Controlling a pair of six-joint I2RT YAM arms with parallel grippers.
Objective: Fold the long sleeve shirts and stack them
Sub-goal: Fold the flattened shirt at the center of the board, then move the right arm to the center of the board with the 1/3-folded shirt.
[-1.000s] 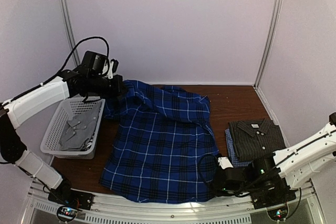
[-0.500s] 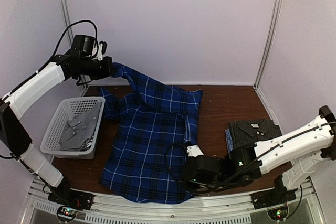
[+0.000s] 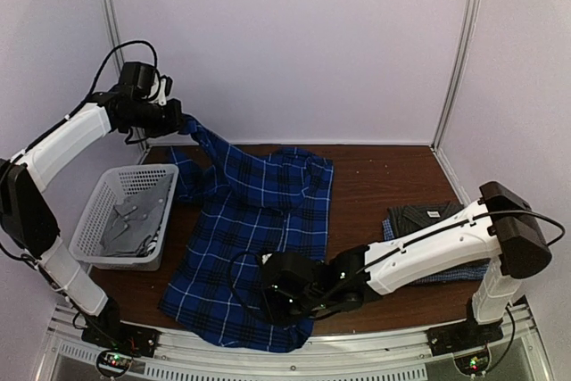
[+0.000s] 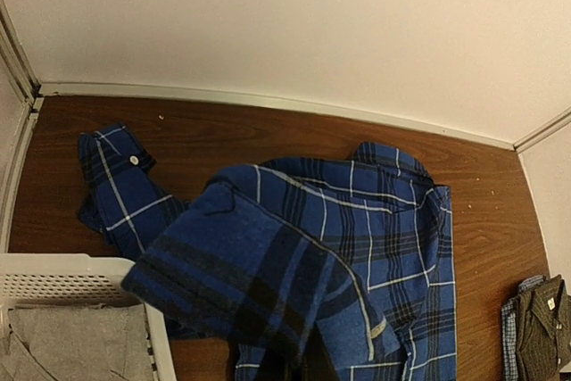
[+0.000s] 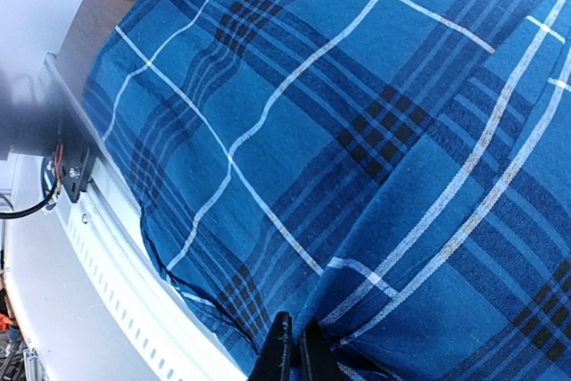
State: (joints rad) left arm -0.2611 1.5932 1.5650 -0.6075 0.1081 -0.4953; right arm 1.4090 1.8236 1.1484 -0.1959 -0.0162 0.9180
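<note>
Folding the blue plaid shirt [image 3: 259,229] looks like the step in hand, and it's early in that fold. The shirt lies spread across the middle of the table [image 3: 393,176], body mostly flat and one cuffed sleeve bunched beside the white basket [image 3: 89,220]. The left gripper [image 3: 178,120] has the far-left shoulder corner pinched and held up off the wood, so cloth drapes from it down to the table. Its wrist view shows the dark fingertips at the bottom edge, against the fabric, and that raised drape tells me they're clamped on the cloth. The right gripper [image 3: 278,296] is reached way over to the near hem. In its wrist view the fingertips [image 5: 284,354] sit close together right at the edge of the plaid, so I read it as gripping the hem.

Over on the right, the dark grey shirt [image 3: 426,216] sits folded on top of the pale blue shirt [image 4: 509,332], so two look done and a grey one is still waiting in the basket.

My guess for the next move is that the right arm brings the hem up and over toward the middle while the left holds its corner still, keeping the cloth taut so the fold lands straight. The bunched sleeve needs tucking inward first, or it'll end up lumpy. The right arm is also stretched pretty far.
</note>
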